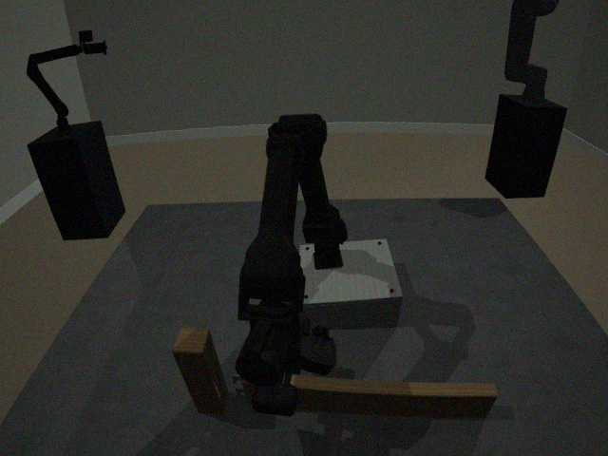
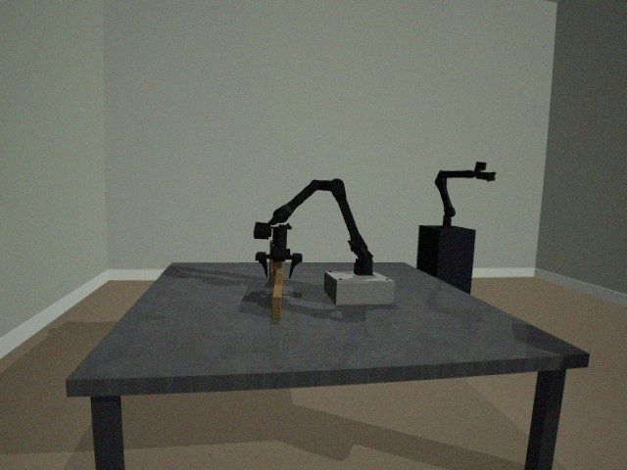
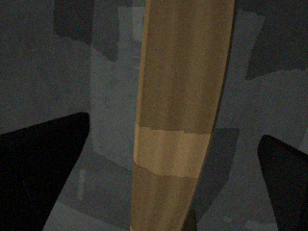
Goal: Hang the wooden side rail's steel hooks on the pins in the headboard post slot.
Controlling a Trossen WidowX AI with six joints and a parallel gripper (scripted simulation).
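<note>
My gripper (image 1: pixel 295 380) (image 2: pixel 278 277) (image 3: pixel 178 134) is open and points down, its fingers on either side of the wooden rail (image 1: pixel 392 400) (image 2: pixel 276 305) (image 3: pixel 178 63). Nothing is gripped. The rail lies along the table on its narrow edge. The steel hooks (image 1: pixel 237 385) on its left end show in the top view just right of the headboard post (image 1: pixel 193 372), seemingly outside it. The post stands upright, with its slot (image 1: pixel 216 385) facing the rail. Its pins cannot be made out. My gripper hides part of the rail near the hook end. The wrist view shows neither hooks nor post.
The light box (image 1: pixel 358 289) (image 2: pixel 364 291) under my arm's base stands behind the rail in the top view. Beyond the table (image 1: pixel 123 318) (image 2: pixel 329 349), two dark pedestals (image 1: pixel 85 181) (image 1: pixel 525 147) carry other arms; one pedestal (image 2: pixel 445 258) shows in the exterior view.
</note>
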